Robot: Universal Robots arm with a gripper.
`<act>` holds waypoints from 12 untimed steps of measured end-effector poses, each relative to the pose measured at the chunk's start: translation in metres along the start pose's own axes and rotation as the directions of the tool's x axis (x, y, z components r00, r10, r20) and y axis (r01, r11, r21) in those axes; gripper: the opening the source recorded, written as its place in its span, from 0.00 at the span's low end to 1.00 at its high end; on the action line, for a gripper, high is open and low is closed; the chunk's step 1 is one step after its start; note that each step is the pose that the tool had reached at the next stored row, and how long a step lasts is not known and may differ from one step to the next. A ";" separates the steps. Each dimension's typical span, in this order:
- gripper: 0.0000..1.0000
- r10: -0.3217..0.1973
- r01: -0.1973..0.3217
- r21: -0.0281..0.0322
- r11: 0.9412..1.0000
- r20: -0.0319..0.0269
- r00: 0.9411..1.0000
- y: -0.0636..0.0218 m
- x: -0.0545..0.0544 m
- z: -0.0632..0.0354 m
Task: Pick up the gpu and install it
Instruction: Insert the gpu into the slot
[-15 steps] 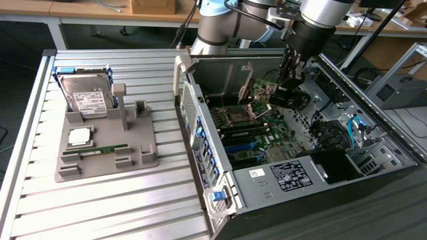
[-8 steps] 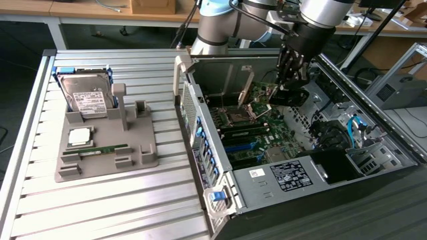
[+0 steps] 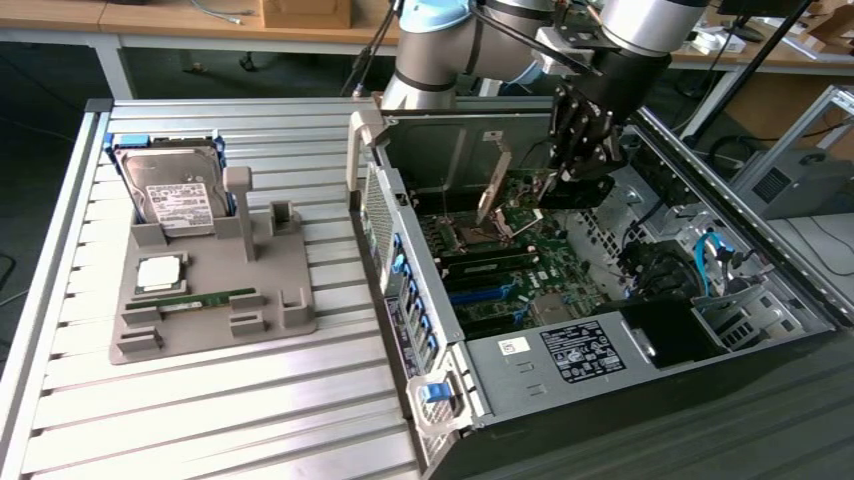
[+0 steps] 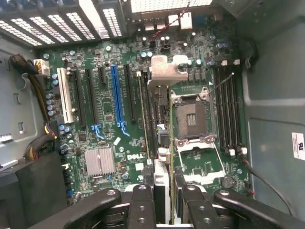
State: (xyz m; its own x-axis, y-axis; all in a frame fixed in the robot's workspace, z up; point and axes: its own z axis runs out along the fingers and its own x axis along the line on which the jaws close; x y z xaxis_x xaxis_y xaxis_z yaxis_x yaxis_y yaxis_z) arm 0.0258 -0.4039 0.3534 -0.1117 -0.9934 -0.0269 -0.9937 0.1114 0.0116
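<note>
Above motherboard (image 4: 107,138), gpu (image 4: 163,143) edge-on, tight in the pinch of the gripper (image 4: 166,198)

Card edge-on, grip and arm cropped
In the wrist view the gpu (image 4: 163,143) presents its thin edge, both faces hidden, and the fingers (image 4: 143,210) of the gripper (image 4: 164,205) run off the picture's edge. The exterior view's top edge crops the arm (image 3: 434,40).

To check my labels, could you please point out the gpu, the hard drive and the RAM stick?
gpu (image 3: 497,185): exterior view, on its board face.
hard drive (image 3: 175,198): exterior view, on its white label.
RAM stick (image 3: 200,299): exterior view, middle of its green strip.
</note>
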 end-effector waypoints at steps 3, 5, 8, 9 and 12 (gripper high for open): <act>0.27 -0.016 0.016 0.000 1.000 0.000 1.000 0.0000 0.000 0.0000; 0.27 -0.026 0.026 -0.001 1.000 0.000 1.000 0.0000 0.000 0.0000; 0.27 -0.041 0.041 -0.001 0.999 0.000 0.999 0.0000 0.000 0.0000; 0.27 -0.051 0.051 -0.001 0.999 -0.001 0.999 0.0000 0.000 0.0001; 0.27 -0.065 0.065 -0.002 0.998 -0.001 0.998 0.0000 0.000 0.0001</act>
State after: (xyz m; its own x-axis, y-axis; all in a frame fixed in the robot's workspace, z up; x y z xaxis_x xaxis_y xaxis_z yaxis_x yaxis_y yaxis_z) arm 0.0258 -0.4039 0.3534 -0.0471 -0.9985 -0.0269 -0.9988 0.0468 0.0116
